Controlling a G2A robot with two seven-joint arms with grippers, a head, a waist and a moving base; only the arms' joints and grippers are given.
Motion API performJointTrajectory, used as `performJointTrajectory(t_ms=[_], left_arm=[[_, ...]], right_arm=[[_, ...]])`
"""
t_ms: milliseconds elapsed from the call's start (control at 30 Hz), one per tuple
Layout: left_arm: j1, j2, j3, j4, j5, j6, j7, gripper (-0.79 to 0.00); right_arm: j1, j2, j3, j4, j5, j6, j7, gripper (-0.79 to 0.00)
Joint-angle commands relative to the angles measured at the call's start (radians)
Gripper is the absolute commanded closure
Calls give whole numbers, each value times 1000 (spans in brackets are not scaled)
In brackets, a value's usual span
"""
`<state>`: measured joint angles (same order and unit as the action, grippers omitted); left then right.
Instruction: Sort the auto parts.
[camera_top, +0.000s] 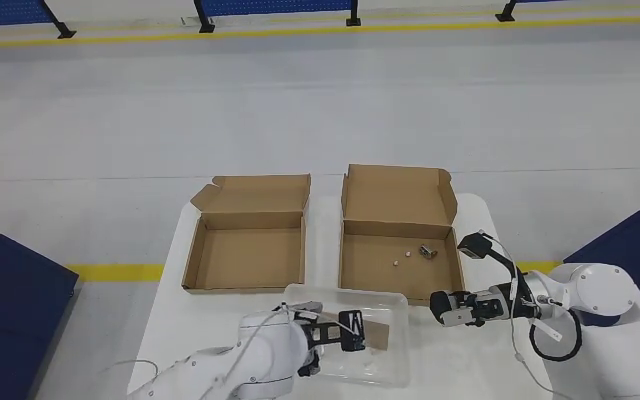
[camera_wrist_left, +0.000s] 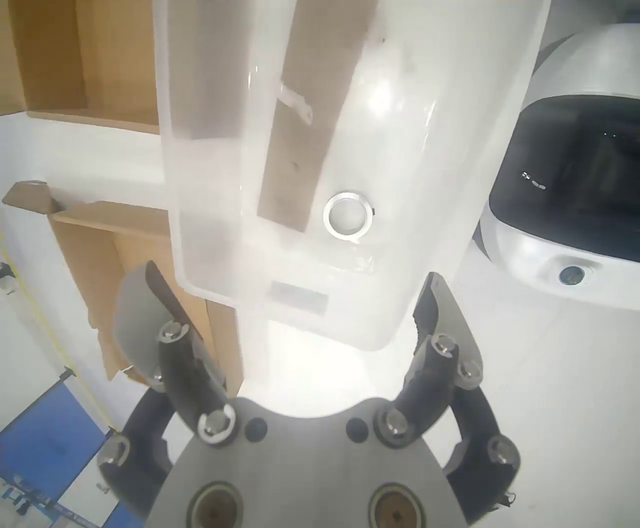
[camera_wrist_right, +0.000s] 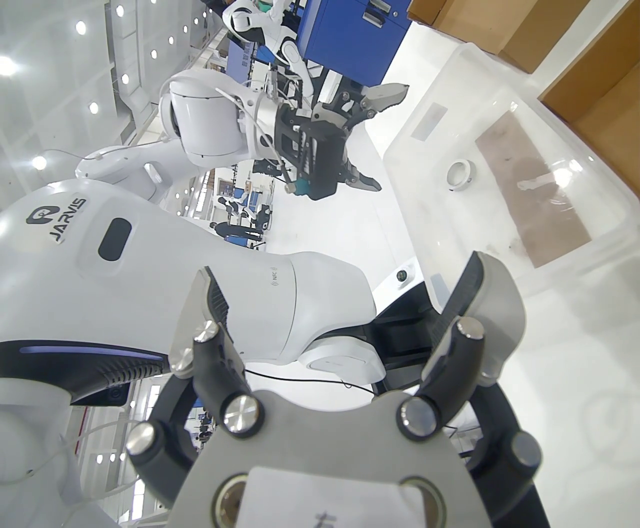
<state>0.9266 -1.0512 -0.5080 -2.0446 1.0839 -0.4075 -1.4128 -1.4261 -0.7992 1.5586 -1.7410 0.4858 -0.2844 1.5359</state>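
A clear plastic bin (camera_top: 395, 372) stands at the table's front middle. In it lie a metal ring (camera_wrist_left: 348, 214) and a small clear plastic part (camera_wrist_left: 295, 102) on a brown cardboard strip (camera_wrist_left: 300, 150). My left gripper (camera_wrist_left: 292, 305) hangs open at the bin's left end, nothing between its fingers; the top view shows it as the left gripper (camera_top: 347, 331). My right gripper (camera_wrist_right: 345, 295) is open and empty just right of the bin, seen from above as the right gripper (camera_top: 438, 308). The right wrist view also shows the ring (camera_wrist_right: 459, 174) and the left gripper (camera_wrist_right: 370, 140).
Two open cardboard boxes stand behind the bin: the left box (camera_top: 245, 285) and the right box (camera_top: 350, 285), which holds a small metal part (camera_top: 425, 251) and two small pale parts (camera_top: 398, 262). The table edge (camera_top: 500, 260) lies close on the right.
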Motion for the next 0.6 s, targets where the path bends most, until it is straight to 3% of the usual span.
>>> performJointTrajectory(t_ms=[0,333,567], left_arm=[[-47,-15,33,47,-36,-4,5,-785],[-164,-77,105,231,-192,-2,2,-785],[-177,-84,118,217,-201,18,-18,-785]], right_arm=[[0,0,0,0,0,0,0,-785],[0,0,0,0,0,0,0,-785],[0,0,0,0,0,0,0,-785]])
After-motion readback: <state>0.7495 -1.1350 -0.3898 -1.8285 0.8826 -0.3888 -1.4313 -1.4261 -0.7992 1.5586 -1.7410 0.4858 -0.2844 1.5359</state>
